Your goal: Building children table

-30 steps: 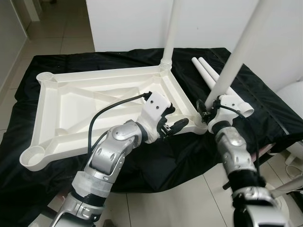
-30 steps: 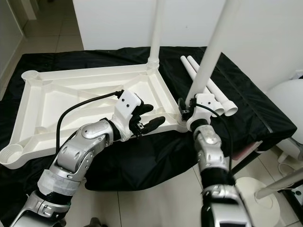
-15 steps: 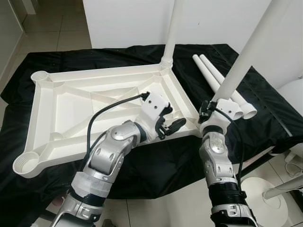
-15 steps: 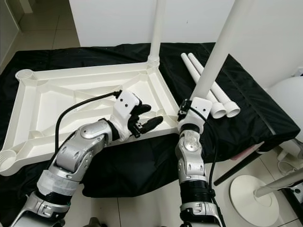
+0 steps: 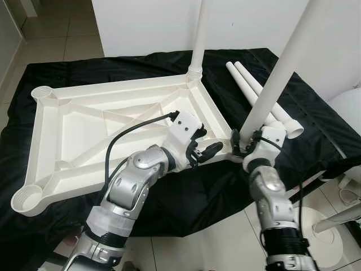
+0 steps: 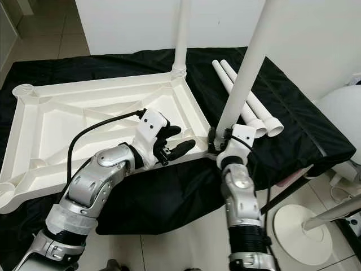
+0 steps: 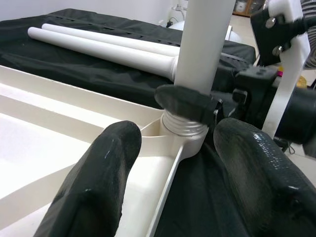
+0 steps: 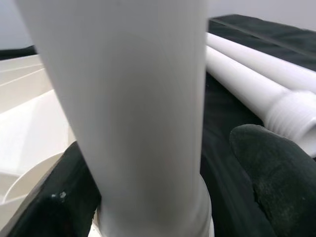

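Note:
The white tabletop (image 5: 101,121) lies upside down on a black cloth. One white leg (image 5: 197,34) stands in its far corner socket. A second leg (image 5: 277,73) stands in the near right corner socket (image 7: 183,129). My right gripper (image 5: 243,144) sits around this leg's base. One finger (image 8: 74,187) lies against the leg, the other finger (image 8: 276,173) stands a little apart. My left gripper (image 5: 201,150) hovers open over the tabletop's rim just left of that corner, holding nothing. Two loose legs (image 5: 252,90) lie on the cloth to the right.
The black cloth (image 5: 186,195) hangs over the front edge toward the tiled floor (image 5: 208,248). A white round stand base (image 6: 299,234) sits on the floor at the right. A white wall (image 5: 141,25) rises behind the work area.
The camera view has shifted. My right forearm has shifted slightly while its gripper stayed at the leg's base. The left gripper has held still.

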Robot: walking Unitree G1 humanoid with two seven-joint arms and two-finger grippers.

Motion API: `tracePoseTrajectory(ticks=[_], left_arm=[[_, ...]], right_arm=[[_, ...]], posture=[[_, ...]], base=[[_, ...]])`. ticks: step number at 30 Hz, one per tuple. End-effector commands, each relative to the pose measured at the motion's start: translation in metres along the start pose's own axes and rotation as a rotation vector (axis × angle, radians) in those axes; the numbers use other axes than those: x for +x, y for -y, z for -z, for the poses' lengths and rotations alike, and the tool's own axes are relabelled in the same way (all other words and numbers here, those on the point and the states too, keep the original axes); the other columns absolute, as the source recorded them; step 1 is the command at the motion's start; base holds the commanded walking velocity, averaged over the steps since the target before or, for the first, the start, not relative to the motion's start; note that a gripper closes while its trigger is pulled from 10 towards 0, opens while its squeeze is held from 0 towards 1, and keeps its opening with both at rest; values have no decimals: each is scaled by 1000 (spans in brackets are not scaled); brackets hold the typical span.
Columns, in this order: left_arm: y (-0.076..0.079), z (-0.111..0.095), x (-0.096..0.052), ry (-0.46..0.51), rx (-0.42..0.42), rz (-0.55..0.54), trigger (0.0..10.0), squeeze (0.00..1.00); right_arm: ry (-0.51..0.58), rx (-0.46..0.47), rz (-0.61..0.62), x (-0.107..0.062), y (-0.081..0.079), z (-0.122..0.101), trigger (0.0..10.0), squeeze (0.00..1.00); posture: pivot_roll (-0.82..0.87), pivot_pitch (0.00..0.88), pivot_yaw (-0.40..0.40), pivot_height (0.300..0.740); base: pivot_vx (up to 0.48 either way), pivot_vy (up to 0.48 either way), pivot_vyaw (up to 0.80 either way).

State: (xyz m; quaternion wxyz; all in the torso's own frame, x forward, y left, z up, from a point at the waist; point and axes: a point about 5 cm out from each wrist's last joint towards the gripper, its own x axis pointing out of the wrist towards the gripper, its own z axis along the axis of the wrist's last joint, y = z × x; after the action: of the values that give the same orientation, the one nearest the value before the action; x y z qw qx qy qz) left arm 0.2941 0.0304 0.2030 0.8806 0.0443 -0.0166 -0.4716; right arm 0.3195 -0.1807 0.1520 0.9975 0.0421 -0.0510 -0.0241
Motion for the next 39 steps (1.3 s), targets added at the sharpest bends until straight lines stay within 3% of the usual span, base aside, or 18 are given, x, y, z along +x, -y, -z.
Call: tracePoseTrajectory(ticks=[1, 6, 12, 20, 21, 22, 23, 24, 25, 26, 27, 37, 38, 39], left_arm=[[-2, 3, 0, -14, -7, -54, 10000, 0], [-2, 2, 0, -13, -4, -51, 10000, 0], [-2, 0, 3, -10, 5, -45, 10000, 0], [-3, -1, 3, -7, 8, -50, 10000, 0], [-3, -1, 2, -6, 8, -51, 10000, 0], [-3, -1, 2, -4, 7, -52, 10000, 0], [-3, -1, 2, -4, 7, -52, 10000, 0], [-3, -1, 2, -4, 6, -53, 10000, 0], [-3, -1, 2, -4, 6, -53, 10000, 0], [-3, -2, 3, -3, 6, -53, 10000, 0], [-3, -2, 3, -2, 5, -54, 10000, 0], [-3, -2, 3, -1, 2, -57, 10000, 0], [-3, -2, 3, 0, 2, -56, 10000, 0], [-3, -2, 3, 0, 2, -56, 10000, 0]], right_arm=[[-15, 10, 1, -2, 4, 3, 10000, 0], [0, -49, -140, 3, 10, -2, 10000, 0], [11, -188, -411, 20, 10, -9, 10000, 0], [-5, -222, -519, 29, 11, -12, 10000, 0], [-18, -227, -542, 30, 12, -10, 9412, 0], [-33, -238, -560, 31, 13, -8, 5451, 0], [-33, -238, -560, 31, 13, -8, 5451, 0], [-46, -243, -571, 31, 15, -7, 4157, 0], [-46, -243, -571, 31, 15, -7, 4157, 0], [-58, -246, -581, 32, 17, -5, 2471, 0], [-69, -249, -587, 32, 19, -3, 0, 0], [-109, -225, -605, 30, 26, 8, 0, 0], [-111, -216, -595, 30, 26, 9, 4667, 0], [-111, -216, -595, 30, 26, 9, 4667, 0]], posture=[[-15, 85, -16, 740], [-18, 80, -11, 740], [-14, 74, -6, 740], [-5, 70, -9, 740], [-5, 70, -10, 740], [-4, 69, -12, 740], [-4, 69, -12, 740], [-4, 70, -12, 740], [-4, 70, -12, 740], [-4, 70, -13, 740], [-4, 71, -14, 740], [-7, 72, -14, 740], [-7, 72, -14, 740], [-7, 72, -14, 740]], base=[[0, 0, 0], [0, 0, 0], [0, 0, 0], [0, 0, 0], [0, 0, 0], [0, 0, 0], [0, 0, 0], [0, 0, 0], [0, 0, 0], [0, 0, 0], [0, 0, 0], [0, 0, 0], [0, 0, 0], [0, 0, 0]])
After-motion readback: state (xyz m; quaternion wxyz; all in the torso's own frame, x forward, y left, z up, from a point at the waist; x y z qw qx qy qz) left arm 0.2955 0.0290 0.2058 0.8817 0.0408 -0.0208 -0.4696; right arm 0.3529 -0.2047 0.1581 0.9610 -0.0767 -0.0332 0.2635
